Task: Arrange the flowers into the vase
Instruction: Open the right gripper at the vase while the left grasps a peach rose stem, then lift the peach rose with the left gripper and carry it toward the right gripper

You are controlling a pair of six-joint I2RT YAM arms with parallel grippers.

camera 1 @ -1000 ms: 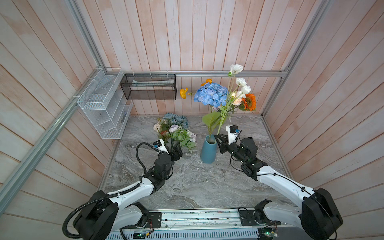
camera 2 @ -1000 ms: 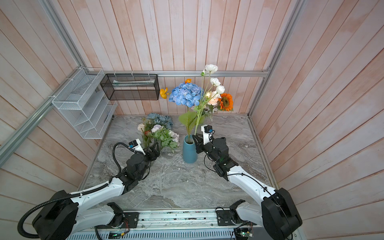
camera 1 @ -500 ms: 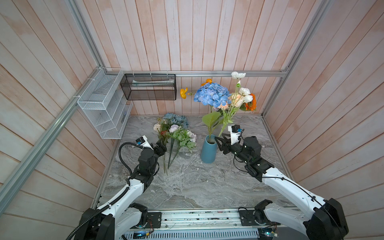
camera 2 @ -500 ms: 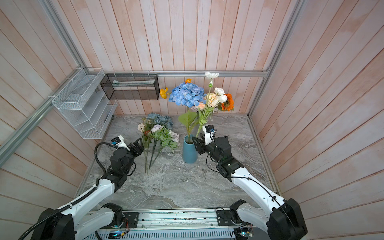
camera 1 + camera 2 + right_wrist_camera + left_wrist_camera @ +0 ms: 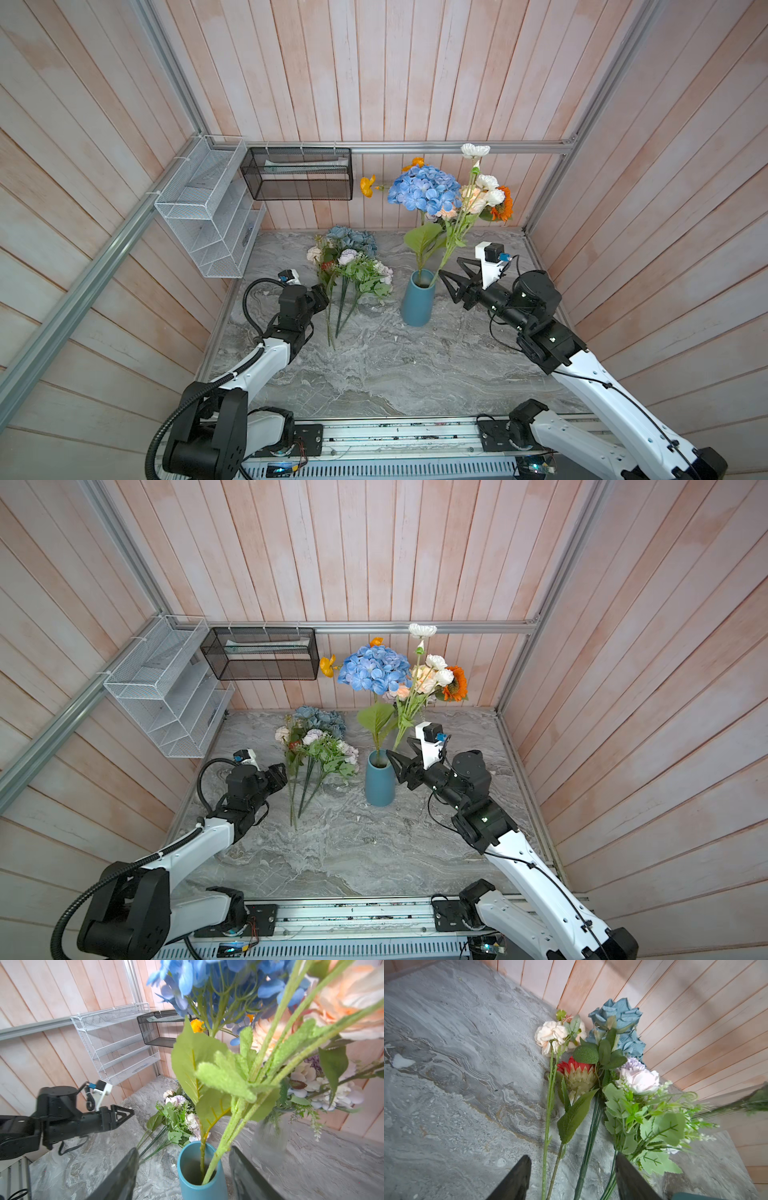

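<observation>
Marbled grey bench [image 5: 395, 365]: one heap of loose flowers [image 5: 353, 266] lies at the left, stems beyond the parted jaws of the left claw [image 5: 572, 1156]. One blue vase [image 5: 417, 305] holds the upright flowers [image 5: 419, 193], the right claw [image 5: 449, 267] open and empty beside its rim

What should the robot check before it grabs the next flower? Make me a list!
1. Left gripper open: ok.
2. Only one stem between its jaws: not yet, several stems of the loose flowers lie beyond them.
3. Right gripper open, holding nothing: ok.
4. Blue vase upright: ok.
5. Room in the vase's mouth: ok.
6. Left fingertips clear of the table: ok.
</observation>
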